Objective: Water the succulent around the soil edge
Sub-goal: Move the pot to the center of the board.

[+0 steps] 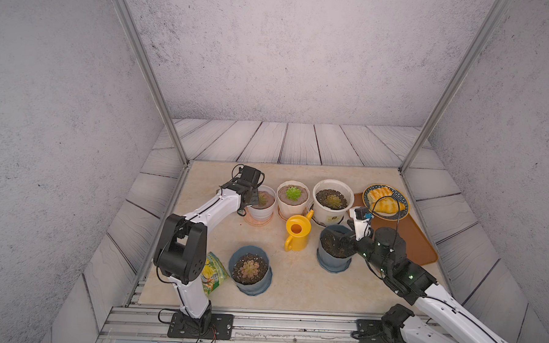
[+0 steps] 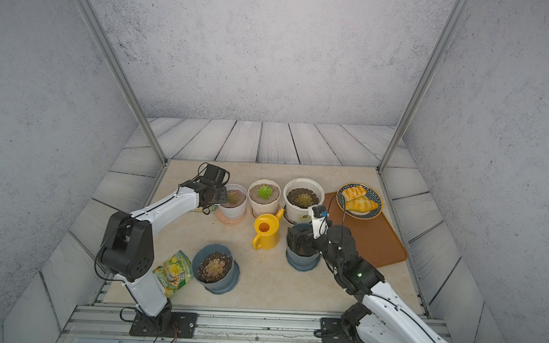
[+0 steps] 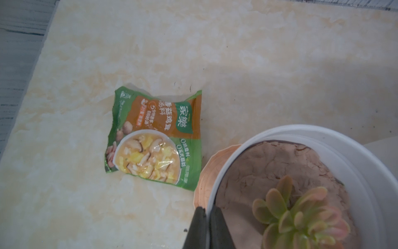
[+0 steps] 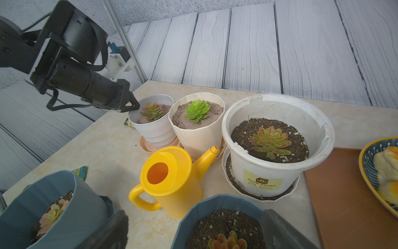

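The yellow watering can (image 1: pixel 297 233) (image 4: pixel 172 183) stands upright mid-table, held by neither gripper, with its spout toward the back pots. My left gripper (image 3: pixel 207 209) (image 1: pixel 250 205) is shut on the rim of the small white pot (image 3: pixel 344 146) (image 4: pixel 154 131), one finger inside and one outside. That pot holds a pink-green succulent (image 3: pixel 301 217) in brown soil. My right gripper (image 4: pixel 193 215) (image 1: pixel 332 241) is open, its fingers wide on either side of a blue pot (image 4: pixel 215 202) with a reddish succulent (image 4: pixel 228 241).
At the back stand a cream pot (image 1: pixel 292 197) and a large white pot (image 1: pixel 332 200). Another blue pot (image 1: pixel 251 273) and a snack packet (image 1: pixel 213 274) are at the front left. A soup packet (image 3: pixel 155 138) lies beside the small pot. A plate of pastries (image 1: pixel 385 201) sits on a brown mat (image 1: pixel 416 242).
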